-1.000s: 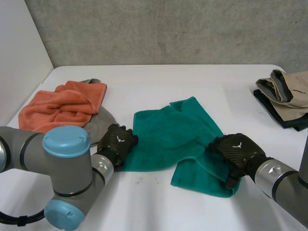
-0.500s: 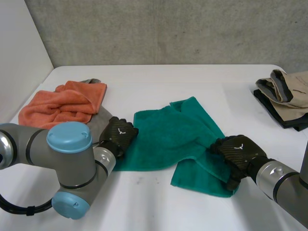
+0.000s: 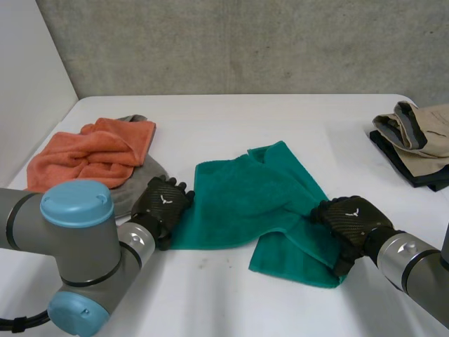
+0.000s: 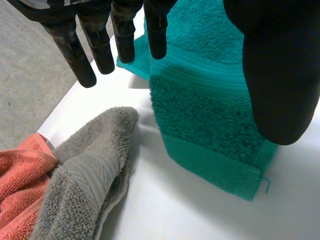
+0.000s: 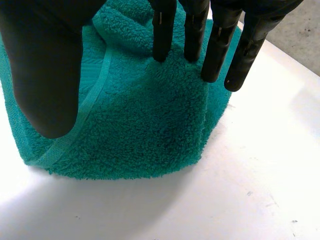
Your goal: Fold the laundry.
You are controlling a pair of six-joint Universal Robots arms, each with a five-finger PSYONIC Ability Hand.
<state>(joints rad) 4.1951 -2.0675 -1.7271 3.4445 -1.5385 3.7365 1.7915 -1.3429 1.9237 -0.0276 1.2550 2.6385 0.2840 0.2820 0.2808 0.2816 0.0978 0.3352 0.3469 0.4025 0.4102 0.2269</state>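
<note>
- While I watched from the head view, the green towel [image 3: 259,200] lay rumpled in the middle of the white tabletop [image 3: 224,116], between the two hands. One flap was doubled over toward the near right.
- The left hand [image 3: 161,203] sat at the towel's left edge, close to its near corner.
- Through the left wrist view I saw its fingers [image 4: 125,35] straight and spread apart, gripping nothing. Two of the tips hung over the towel's hem and the others over bare tabletop beside it. The thumb hovered above the pile of the towel, and I could not tell whether it touched.
- The right hand [image 3: 351,221] rested on the towel's near right flap.
- Through the right wrist view its fingers [image 5: 162,35] were straight and slightly fanned. The tips of the two nearest the thumb were down on the terry and the outermost one reached about to the flap's edge. The thumb was held apart from them over the hemmed border, so nothing was pinched.
- Just beside the left hand lay a grey towel [image 3: 140,186]. A narrow strip of tabletop showed between it and the green one.
- An orange towel [image 3: 91,154] lay crumpled partly on top of the grey one, toward the far left.
- At the far right edge of the tabletop, well apart from the hands, sat a stack of folded clothes [image 3: 417,144] in tan and dark cloth.
- Behind the tabletop ran a grey concrete wall [image 3: 245,42].
</note>
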